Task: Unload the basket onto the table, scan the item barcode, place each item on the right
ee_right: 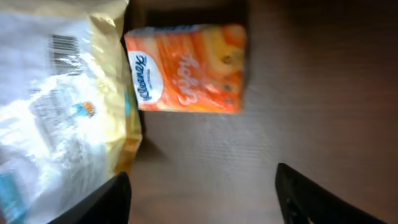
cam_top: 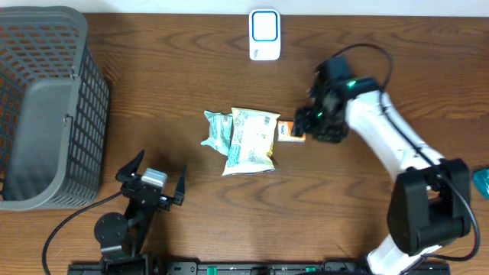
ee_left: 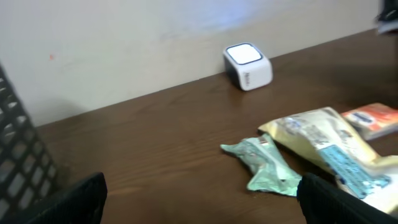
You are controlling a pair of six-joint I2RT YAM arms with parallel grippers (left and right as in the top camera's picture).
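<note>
Three items lie mid-table: a small orange tissue pack [cam_top: 288, 131] [ee_right: 186, 68] [ee_left: 374, 118], a yellow and white snack bag [cam_top: 250, 140] [ee_right: 56, 106] [ee_left: 329, 146] with a barcode [ee_right: 62, 45] facing up, and a green packet [cam_top: 216, 128] [ee_left: 267, 163]. My right gripper [cam_top: 308, 124] [ee_right: 202, 199] hovers at the orange pack's right side, jaws open, bare wood between its fingertips and the pack just ahead of them. My left gripper [cam_top: 157, 171] [ee_left: 202, 205] stands wide open near the front left, holding nothing. The white and blue scanner [cam_top: 264, 34] [ee_left: 247, 65] stands at the far edge.
A large grey mesh basket [cam_top: 46, 107] [ee_left: 18, 168] fills the left side of the table. Something teal [cam_top: 481, 182] shows at the right edge. The snack bag's edge lies close to my right gripper's left finger [ee_right: 106, 202].
</note>
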